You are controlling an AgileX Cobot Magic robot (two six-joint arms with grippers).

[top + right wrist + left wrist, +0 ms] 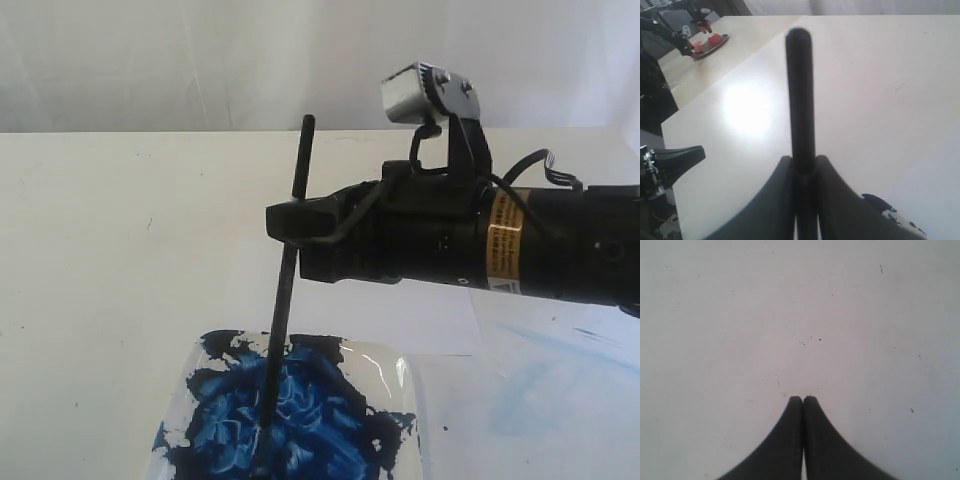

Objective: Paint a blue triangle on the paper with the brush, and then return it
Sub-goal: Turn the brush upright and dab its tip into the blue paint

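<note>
Exterior low, close; right wrist shares brush (282, 300).

Bright soft daylight, glare on tabletop (747, 107), blurry closeups

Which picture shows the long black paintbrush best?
The exterior view: the long thin black-handled paintbrush shows nearly whole, its tip in dark blue paint. The right wrist view shows only its handle end; the left wrist view, none.

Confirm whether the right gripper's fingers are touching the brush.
Touching. The right wrist view shows the right gripper with its fingers pressed against both sides of the brush handle, no gap; the exterior view agrees.
</note>
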